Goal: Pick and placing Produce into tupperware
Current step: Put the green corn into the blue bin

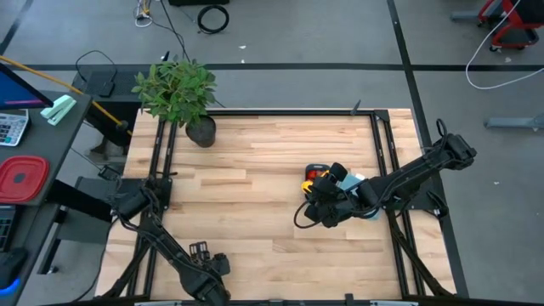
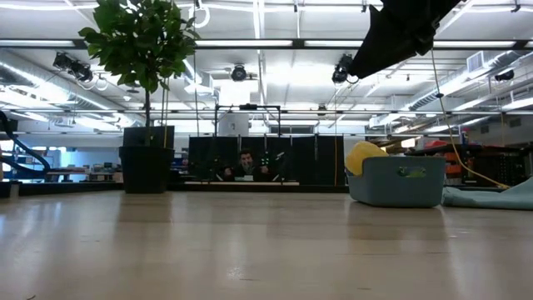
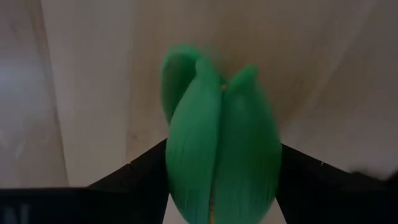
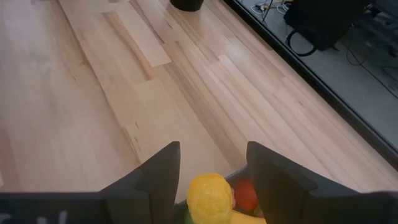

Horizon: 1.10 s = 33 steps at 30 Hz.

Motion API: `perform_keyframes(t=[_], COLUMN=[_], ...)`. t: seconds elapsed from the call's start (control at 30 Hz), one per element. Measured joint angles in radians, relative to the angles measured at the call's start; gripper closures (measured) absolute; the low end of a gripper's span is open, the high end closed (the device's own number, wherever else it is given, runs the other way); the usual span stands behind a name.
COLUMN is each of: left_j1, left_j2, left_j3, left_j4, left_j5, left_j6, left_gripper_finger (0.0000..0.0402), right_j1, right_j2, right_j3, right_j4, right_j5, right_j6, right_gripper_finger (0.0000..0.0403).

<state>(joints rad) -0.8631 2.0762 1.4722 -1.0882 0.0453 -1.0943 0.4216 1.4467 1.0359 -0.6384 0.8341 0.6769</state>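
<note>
The dark-blue tupperware tub (image 1: 316, 172) (image 2: 400, 181) stands on the table's right half. A yellow piece (image 2: 364, 155) (image 4: 210, 195) sticks up over its rim, with a red-orange piece (image 4: 246, 196) beside it. My right gripper (image 1: 313, 209) (image 4: 212, 149) hovers part-open well above the tub, its fingers high over the yellow piece without touching it. My left gripper (image 1: 209, 265) sits near the table's near edge, shut on a green ribbed oblong piece (image 3: 217, 149). My left gripper pinches the green oblong piece between its two fingers (image 3: 140, 177), one on each flank (image 3: 180, 168). The piece points forward, well past the fingertips. I cannot tell whether it is clear of the table.
A potted leafy plant (image 1: 180, 95) (image 2: 143, 92) stands at the far left corner. A flat light-blue piece (image 1: 355, 184) (image 2: 495, 197) lies right of the tub. A red square container (image 1: 20, 178) sits on the side desk. Bare wood (image 1: 255, 178) spans the middle.
</note>
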Motion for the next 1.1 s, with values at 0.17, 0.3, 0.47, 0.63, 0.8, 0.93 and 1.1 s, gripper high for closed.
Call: perform_keyframes(t=[0.17, 0.3, 0.47, 0.63, 0.8, 0.93, 1.1], left_j1=[0.014, 0.031, 0.059, 0.125, 0.229, 0.320, 0.440], left_j2=[0.001, 0.001, 0.001, 0.000, 0.000, -0.001, -0.001], left_j3=[-0.008, -0.008, -0.008, -0.007, 0.005, 0.077, 0.240], left_j4=[-0.013, -0.012, -0.013, -0.038, -0.044, -0.043, -0.035], left_j5=[0.001, 0.000, 0.002, -0.001, -0.015, -0.084, -0.294], left_j6=[0.000, 0.020, 0.083, 0.174, 0.317, 0.484, 0.801], left_gripper_finger=[0.0176, 0.0189, 0.0185, 0.0181, 0.0190, 0.0188, 0.0176], right_j1=[0.000, 0.000, 0.000, 0.000, -0.002, -0.001, -0.014], right_j2=[0.000, 0.000, 0.000, -0.005, -0.085, -0.202, -0.387], right_j3=[0.000, 0.000, 0.000, 0.000, 0.000, 0.000, 0.000], right_j4=[0.000, 0.000, 0.000, -0.004, -0.024, -0.083, -0.151], right_j5=[0.000, 0.000, 0.000, 0.008, 0.036, 0.095, 0.148], right_j6=[0.000, 0.000, 0.000, -0.102, -0.134, -0.169, -0.222], right_gripper_finger=[0.0208, 0.0208, 0.0208, 0.0208, 0.0211, 0.0214, 0.0215])
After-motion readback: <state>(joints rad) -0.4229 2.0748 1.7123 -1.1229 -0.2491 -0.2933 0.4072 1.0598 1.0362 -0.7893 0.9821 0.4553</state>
